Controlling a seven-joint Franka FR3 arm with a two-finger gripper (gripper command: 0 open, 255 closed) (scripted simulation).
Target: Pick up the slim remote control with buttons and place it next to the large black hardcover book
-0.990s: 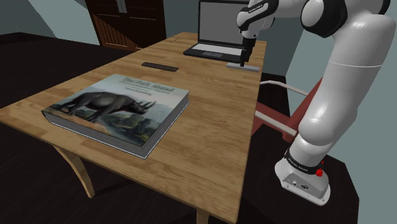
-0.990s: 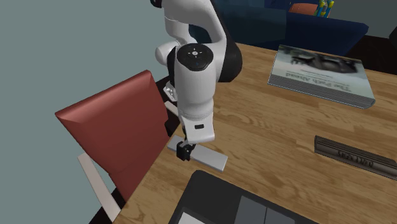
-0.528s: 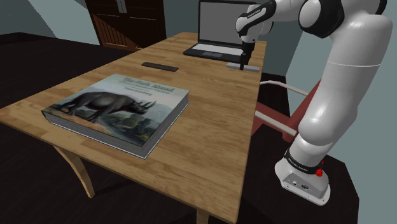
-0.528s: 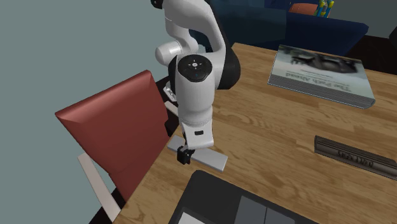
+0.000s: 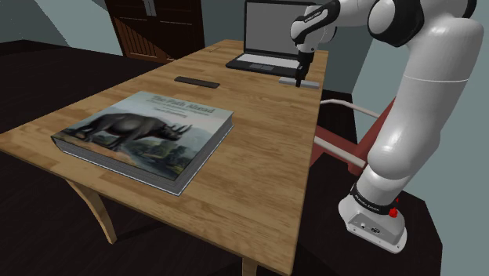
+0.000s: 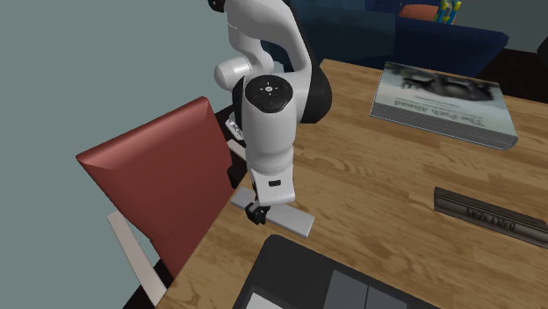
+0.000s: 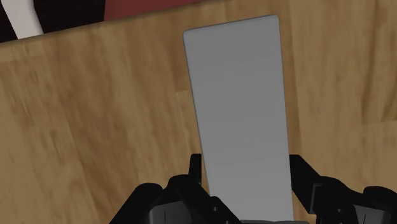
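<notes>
Now, step: grasp; my claw (image 7: 248,170) is closed on the grey remote (image 7: 236,89).
Remote: flat on the surface (image 5: 258,168), beside the laptop (image 5: 265,39).
Next: lift clear, carry to the book (image 5: 145,135).

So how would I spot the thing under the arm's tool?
Start at the open laptop on the wooden table. Beside it, at the table edge by the red chair, lies a flat grey slab. Unlike the slim black bar farther along, it is pale and blank.
</notes>
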